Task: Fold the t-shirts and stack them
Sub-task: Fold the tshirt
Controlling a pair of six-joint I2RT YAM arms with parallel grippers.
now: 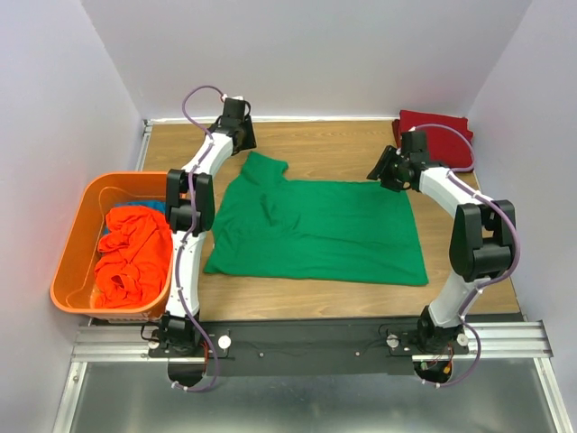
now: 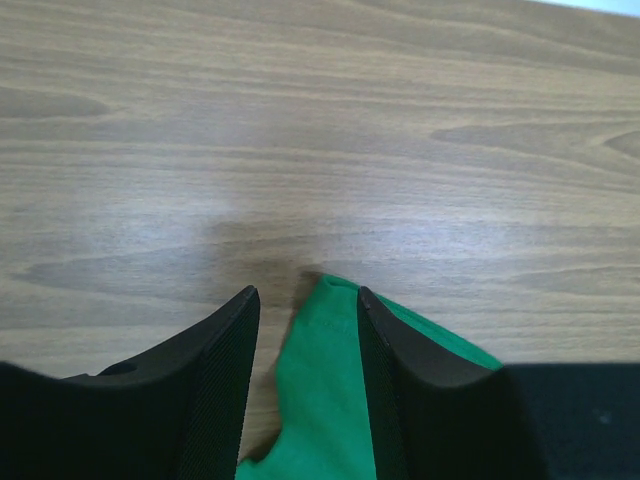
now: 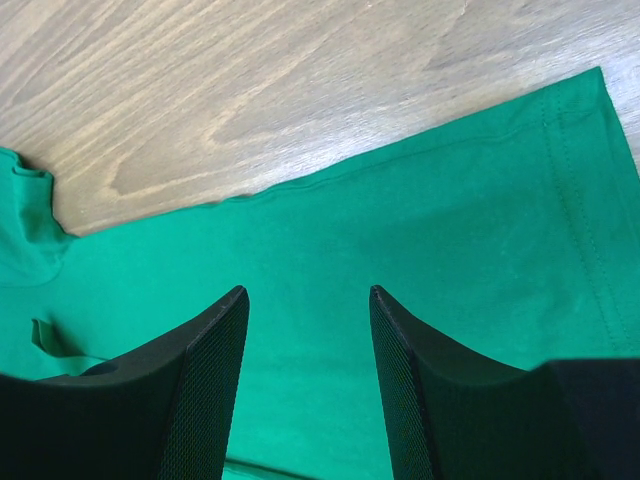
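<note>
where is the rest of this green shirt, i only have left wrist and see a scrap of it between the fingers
Observer: The green t-shirt lies spread out mid-table; your left gripper is open at the flap sticking out of its far left corner.
Operator: is the right arm on it too
Observer: The right gripper is open above the shirt's far right part, near the hem, gripping nothing.
Operator: anything folded yet
Observer: A dark red t-shirt lies folded at the table's far right corner.
Operator: more waiting
Observer: Yes, an orange-red t-shirt sits crumpled in the orange bin on the left.
</note>
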